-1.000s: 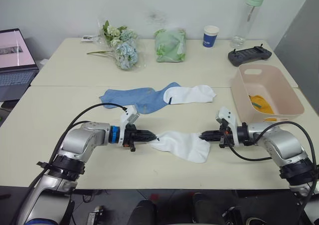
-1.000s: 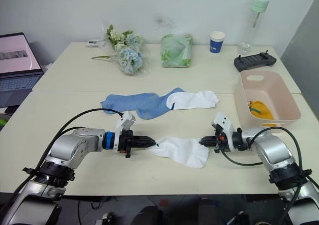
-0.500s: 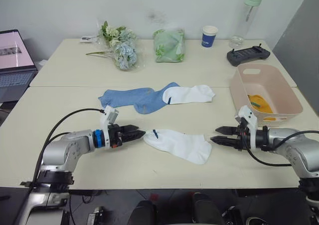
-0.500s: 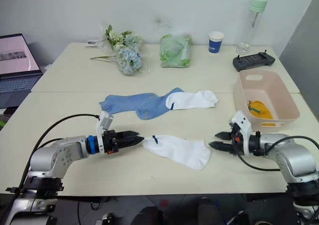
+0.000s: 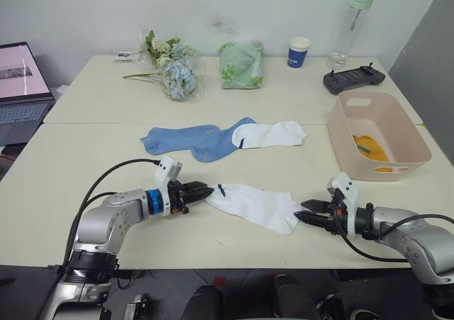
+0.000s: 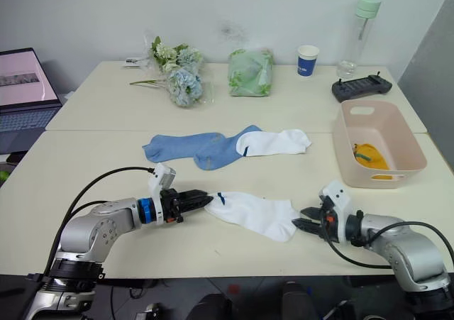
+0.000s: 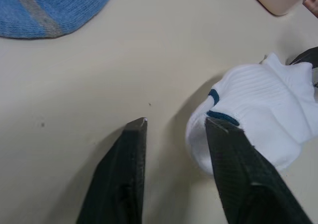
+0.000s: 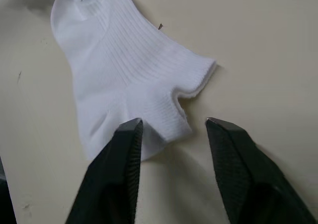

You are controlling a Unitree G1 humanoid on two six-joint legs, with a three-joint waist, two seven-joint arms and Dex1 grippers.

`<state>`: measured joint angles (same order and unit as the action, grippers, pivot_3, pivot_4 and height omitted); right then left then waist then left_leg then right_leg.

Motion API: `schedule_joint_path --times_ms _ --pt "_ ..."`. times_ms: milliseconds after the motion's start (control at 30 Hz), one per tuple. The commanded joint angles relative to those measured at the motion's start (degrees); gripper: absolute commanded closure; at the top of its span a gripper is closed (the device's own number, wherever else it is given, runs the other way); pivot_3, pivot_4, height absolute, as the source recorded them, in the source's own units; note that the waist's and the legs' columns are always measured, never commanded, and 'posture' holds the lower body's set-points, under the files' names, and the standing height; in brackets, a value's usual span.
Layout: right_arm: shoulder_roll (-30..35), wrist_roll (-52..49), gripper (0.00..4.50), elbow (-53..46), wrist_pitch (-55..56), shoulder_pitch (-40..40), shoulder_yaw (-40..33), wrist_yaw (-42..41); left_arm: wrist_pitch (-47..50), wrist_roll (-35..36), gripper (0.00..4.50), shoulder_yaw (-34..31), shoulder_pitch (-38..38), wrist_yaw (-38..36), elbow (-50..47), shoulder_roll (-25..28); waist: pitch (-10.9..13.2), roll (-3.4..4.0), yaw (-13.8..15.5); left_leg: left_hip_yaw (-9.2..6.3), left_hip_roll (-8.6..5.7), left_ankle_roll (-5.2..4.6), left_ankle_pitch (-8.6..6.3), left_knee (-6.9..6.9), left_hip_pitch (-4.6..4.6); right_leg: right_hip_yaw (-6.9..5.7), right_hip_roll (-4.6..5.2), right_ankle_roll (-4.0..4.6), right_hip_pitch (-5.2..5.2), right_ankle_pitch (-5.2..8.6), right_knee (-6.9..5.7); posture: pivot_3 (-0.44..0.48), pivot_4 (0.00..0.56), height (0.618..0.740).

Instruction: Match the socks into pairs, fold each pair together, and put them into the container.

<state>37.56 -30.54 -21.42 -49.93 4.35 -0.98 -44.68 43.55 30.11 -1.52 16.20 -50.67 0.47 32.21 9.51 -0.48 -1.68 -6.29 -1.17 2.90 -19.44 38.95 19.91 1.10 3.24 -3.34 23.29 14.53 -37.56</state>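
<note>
Beige table [image 5: 85, 150]: near white sock [image 5: 255, 205] lies flat between left gripper [image 5: 206, 190] and right gripper [image 5: 306, 214], both parted, holding nothing; pairing stage, next regrasp its ends

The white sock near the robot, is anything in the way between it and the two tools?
Nothing visible is. The left tool sits open at one end of the white sock, the right tool open at the other end, with only the sock between.
</note>
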Motion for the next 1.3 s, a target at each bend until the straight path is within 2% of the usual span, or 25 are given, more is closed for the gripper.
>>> schedule_joint_path --times_ms 33,100,133,433,633,767,833,967,1300 --pt "-0.3 -1.81 3.69 -1.49 0.03 0.71 -1.7 0.49 -0.17 0.53 4.1 -0.68 -0.54 -0.21 -1.83 0.43 0.0 0.0 0.01 0.0 0.0 0.0 0.0 0.0 0.0 0.0 0.0 0.0 0.0 0.0 0.0 0.0 0.15 0.74" --pt "-0.32 -2.09 4.41 -1.79 -0.26 0.85 -1.69 0.6 -0.18 0.74 4.5 -0.64 -1.0 -0.3 -2.45 0.32 0.0 0.0 0.01 -0.02 0.0 0.0 0.0 0.0 0.0 0.01 0.0 0.0 0.0 0.0 0.01 0.0 0.15 0.74" --pt "-0.45 -2.48 4.46 -1.91 -0.5 0.95 -1.81 0.68 -0.12 0.82 4.5 -0.65 -1.11 -0.22 -2.65 0.24 0.0 0.0 0.01 -0.02 0.0 0.0 0.0 0.0 0.0 0.0 0.0 0.0 0.0 0.0 0.01 0.0 0.15 0.74" --pt "1.41 -4.19 4.46 -1.19 -2.16 3.7 -3.39 0.59 4.29 3.73 4.5 -2.29 -6.57 3.89 -11.74 0.02 0.0 0.0 -0.02 -0.08 0.0 -0.01 -0.01 -0.01 0.0 0.04 0.01 0.0 0.0 0.0 0.03 0.0 0.15 0.74" --pt "6.32 -3.06 4.46 1.98 -5.81 8.85 -1.11 -0.79 12.2 11.8 4.5 -5.64 -15.11 9.87 -24.84 -2.27 0.0 0.0 -0.09 -0.09 0.01 -0.18 -0.1 -0.01 -0.01 0.08 0.01 0.0 0.0 0.0 0.04 0.0 0.15 0.74" --pt "6.92 -3.84 4.46 2.87 -7.61 10.84 0.43 -1.47 14.98 15.26 4.5 -7.54 -17.16 15.06 -28.17 -5.13 0.0 0.0 0.08 -0.06 0.01 -0.2 -0.11 -0.02 0.0 -0.02 0.01 0.0 -0.03 0.0 0.06 0.0 0.15 0.74" --pt "7.07 -4.32 4.46 3.11 -8.69 11.46 0.63 -1.89 15.7 16.46 4.5 -8.08 -17.54 16.71 -29.15 -5.84 0.0 0.0 0.08 -0.05 0.01 -0.2 -0.11 -0.02 0.0 -0.02 0.01 0.0 -0.03 0.0 0.04 0.0 0.15 0.74" --pt "9.17 -2.11 4.46 3.5 -7.52 8.95 2.85 -3.2 12.99 13.69 4.5 -6.25 -17.2 17.19 -27.33 -5.0 0.0 0.0 0.16 -0.03 0.0 -0.19 -0.11 -0.02 0.02 -0.04 0.01 0.0 -0.05 0.0 0.14 0.0 0.15 0.74" --pt "10.03 -4.4 4.46 2.08 -8.16 6.02 -1.06 -3.3 12.18 13.12 4.5 -4.85 -14.9 16.22 -24.38 -3.05 0.0 0.0 0.18 0.02 0.0 -0.19 -0.1 -0.05 0.03 -0.04 0.0 0.01 -0.08 0.0 0.24 0.0 0.15 0.74"
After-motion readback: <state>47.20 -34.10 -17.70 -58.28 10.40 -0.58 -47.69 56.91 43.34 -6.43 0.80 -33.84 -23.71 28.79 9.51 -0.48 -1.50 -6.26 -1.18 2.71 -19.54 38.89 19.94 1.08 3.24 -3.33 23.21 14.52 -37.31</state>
